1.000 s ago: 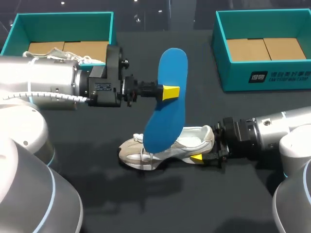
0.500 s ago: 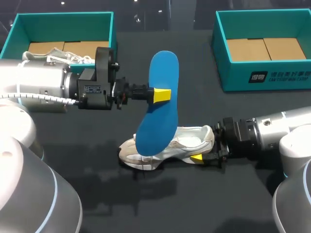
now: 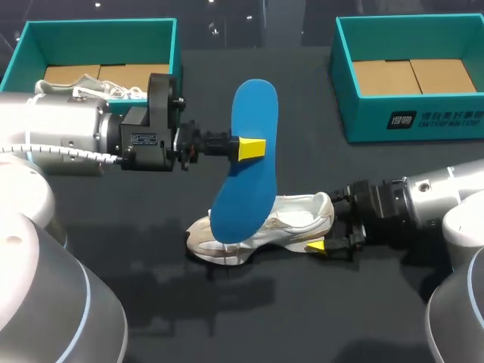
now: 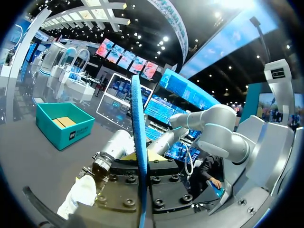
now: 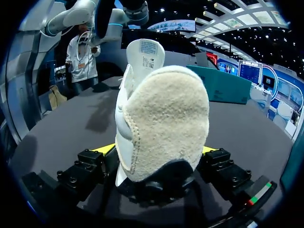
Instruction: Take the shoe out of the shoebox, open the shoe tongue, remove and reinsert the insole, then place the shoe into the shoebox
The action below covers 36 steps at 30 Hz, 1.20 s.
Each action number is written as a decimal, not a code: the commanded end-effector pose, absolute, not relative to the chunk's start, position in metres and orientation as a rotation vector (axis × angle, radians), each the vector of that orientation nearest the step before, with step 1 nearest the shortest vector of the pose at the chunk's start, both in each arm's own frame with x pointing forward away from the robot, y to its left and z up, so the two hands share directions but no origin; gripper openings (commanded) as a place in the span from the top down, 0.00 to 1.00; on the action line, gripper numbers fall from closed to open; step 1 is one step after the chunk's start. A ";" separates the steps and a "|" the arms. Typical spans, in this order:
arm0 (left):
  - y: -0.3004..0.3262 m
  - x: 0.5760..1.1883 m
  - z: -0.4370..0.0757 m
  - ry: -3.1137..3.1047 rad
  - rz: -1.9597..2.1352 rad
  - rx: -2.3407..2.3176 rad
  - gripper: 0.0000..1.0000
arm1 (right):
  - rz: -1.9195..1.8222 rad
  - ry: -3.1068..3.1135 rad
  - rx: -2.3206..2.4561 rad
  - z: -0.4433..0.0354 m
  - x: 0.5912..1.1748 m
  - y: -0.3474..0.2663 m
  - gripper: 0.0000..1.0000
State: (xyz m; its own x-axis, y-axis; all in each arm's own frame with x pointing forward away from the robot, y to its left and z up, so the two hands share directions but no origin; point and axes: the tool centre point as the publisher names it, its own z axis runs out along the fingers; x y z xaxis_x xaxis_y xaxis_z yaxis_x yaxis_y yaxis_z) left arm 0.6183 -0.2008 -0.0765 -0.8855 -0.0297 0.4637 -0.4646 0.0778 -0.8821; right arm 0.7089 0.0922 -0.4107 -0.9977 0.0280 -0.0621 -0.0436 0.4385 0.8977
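Note:
A blue insole [image 3: 246, 162] hangs tilted above the table, its lower tip over the shoe's toe, with my left gripper [image 3: 249, 147] shut on its middle. The left wrist view shows the insole [image 4: 138, 123] edge-on, rising from between the left gripper's [image 4: 141, 164] fingers. A white and beige shoe [image 3: 291, 215] lies on the black table under it, toe to the left. My right gripper [image 3: 333, 227] sits at the heel, open. From the right wrist, the heel [image 5: 166, 114] stands between the right gripper's [image 5: 156, 152] spread fingers.
A teal shoebox [image 3: 98, 34] at the back left holds another white shoe [image 3: 91, 82], partly hidden by my left arm. A second teal box [image 3: 408, 113] stands at the back right, with only cardboard showing inside. The table is black.
My left arm carried the insole a little to the left, then held still. My right gripper opened wider at the heel and drew slightly back to the right.

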 end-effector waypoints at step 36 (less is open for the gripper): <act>-0.202 0.619 -0.077 -2.036 1.870 0.491 1.00 | 0.108 3.232 0.036 -0.330 0.695 0.052 0.00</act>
State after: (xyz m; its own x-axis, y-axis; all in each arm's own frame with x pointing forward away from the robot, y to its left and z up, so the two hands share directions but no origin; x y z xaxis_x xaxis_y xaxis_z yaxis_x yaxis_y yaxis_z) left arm 0.6185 -0.1998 -0.0760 -0.8853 -0.0289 0.4642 -0.4650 0.0785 -0.8818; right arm 0.6992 0.0456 -0.3358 -0.9942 0.0003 0.1077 0.0479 0.8971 0.4391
